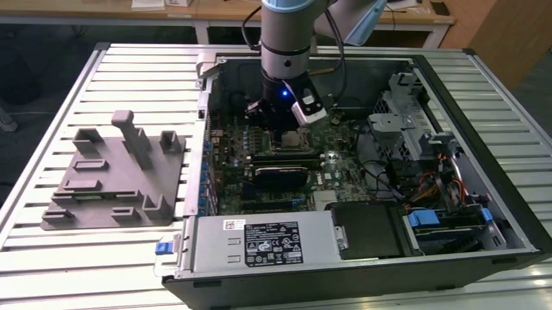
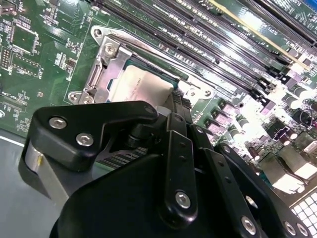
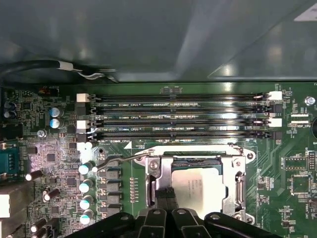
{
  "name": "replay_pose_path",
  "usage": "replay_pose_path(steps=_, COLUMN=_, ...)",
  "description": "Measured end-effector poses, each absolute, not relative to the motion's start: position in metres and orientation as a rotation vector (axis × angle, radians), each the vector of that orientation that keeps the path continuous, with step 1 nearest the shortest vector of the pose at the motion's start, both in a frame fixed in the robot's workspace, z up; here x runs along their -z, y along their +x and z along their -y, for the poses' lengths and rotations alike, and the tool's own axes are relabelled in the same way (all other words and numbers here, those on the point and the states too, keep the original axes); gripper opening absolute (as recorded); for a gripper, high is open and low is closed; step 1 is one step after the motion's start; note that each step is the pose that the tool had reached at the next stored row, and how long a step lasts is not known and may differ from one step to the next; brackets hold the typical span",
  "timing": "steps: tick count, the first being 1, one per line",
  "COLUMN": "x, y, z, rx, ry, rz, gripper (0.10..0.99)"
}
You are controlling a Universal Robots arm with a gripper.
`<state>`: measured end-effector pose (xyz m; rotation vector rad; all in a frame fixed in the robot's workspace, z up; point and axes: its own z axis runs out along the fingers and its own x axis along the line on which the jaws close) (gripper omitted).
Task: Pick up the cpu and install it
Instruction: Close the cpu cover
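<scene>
Along the near edge of the worktop (image 1: 86, 271) stood the open computer case (image 1: 345, 284). The labelled power supply box (image 1: 263, 242) sat in the case's near corner, on the exterior view's left. Just beside the case, toward the worktop's edge on that same side, lay the grey holder (image 1: 112, 181).

Further in, the motherboard (image 1: 340, 171) lay flat on the case floor, and near its middle sat the metal socket (image 3: 237, 173). The cpu (image 3: 203, 186) lay inside the socket's frame with its silver top up. It seemed flat and square to the frame, though one edge was hidden behind the gripper's body. The gripper (image 3: 167, 194) hung low over the socket with its tip at the chip's edge. The claw was together, not clamped on the chip.

By my judgement the pick-up was done and the work stood at the seating step of the install, with the chip in its place and the gripper close upon it. Any move from there called for a gentle, straight vertical line with no sideways drag. A nudge could skew the chip in the socket, and the frame left little room around it.

Beyond the socket ran the memory slots (image 3: 178, 116), toward the case's far wall. Above them the arm (image 1: 289, 39) rose over the far edge.
</scene>
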<state>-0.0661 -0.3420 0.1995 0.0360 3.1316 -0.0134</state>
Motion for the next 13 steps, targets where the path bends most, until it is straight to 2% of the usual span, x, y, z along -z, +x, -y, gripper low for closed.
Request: replay_pose_path(steps=13, x=-0.2063, y=-0.0646, z=0.3419, rx=0.013, ry=0.036, rz=-3.131, gripper=0.106)
